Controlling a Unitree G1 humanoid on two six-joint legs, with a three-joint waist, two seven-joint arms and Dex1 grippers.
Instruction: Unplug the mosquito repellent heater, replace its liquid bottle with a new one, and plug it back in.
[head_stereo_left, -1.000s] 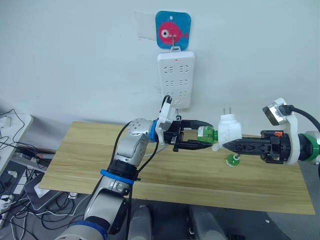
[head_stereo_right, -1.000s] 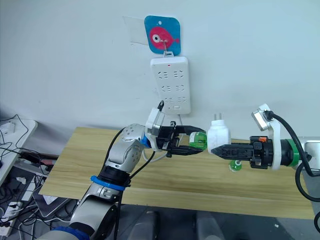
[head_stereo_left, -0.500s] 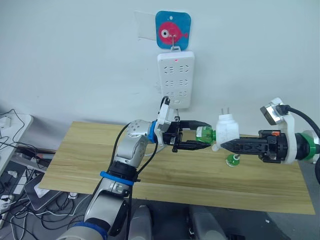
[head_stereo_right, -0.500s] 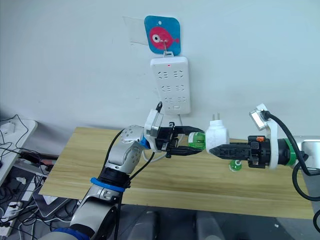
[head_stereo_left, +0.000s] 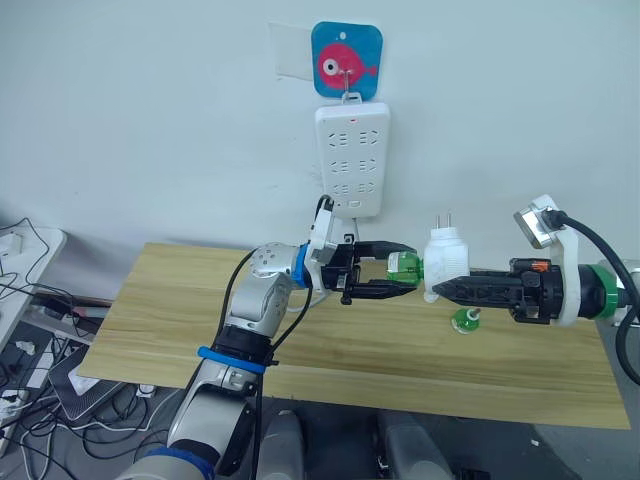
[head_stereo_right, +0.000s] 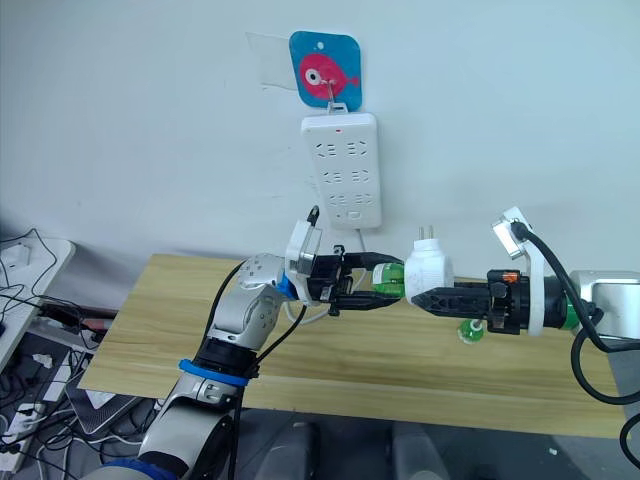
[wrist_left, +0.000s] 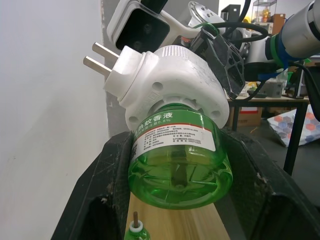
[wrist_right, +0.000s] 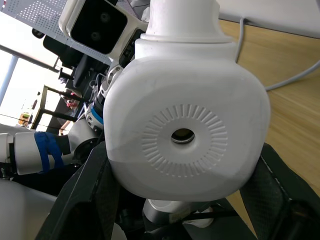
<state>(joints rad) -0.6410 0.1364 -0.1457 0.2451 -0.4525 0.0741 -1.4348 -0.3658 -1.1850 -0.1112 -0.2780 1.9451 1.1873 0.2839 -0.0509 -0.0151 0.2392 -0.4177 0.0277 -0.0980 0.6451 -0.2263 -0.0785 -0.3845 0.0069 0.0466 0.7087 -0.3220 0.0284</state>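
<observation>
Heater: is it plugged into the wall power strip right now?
No, the heater is held in mid-air between both grippers, its prongs bare, below and right of the power strip.

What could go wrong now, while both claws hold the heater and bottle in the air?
1. The left claw holds the green bottle and the right claw holds the heater, above the table. If the bottle is not fully screwed in and one claw lets go, it may drop or leak.
2. Another small bottle stands just below the right claw; lowering the arm could knock it over.
3. The prongs point toward the wall, where the power strip hangs.
</observation>
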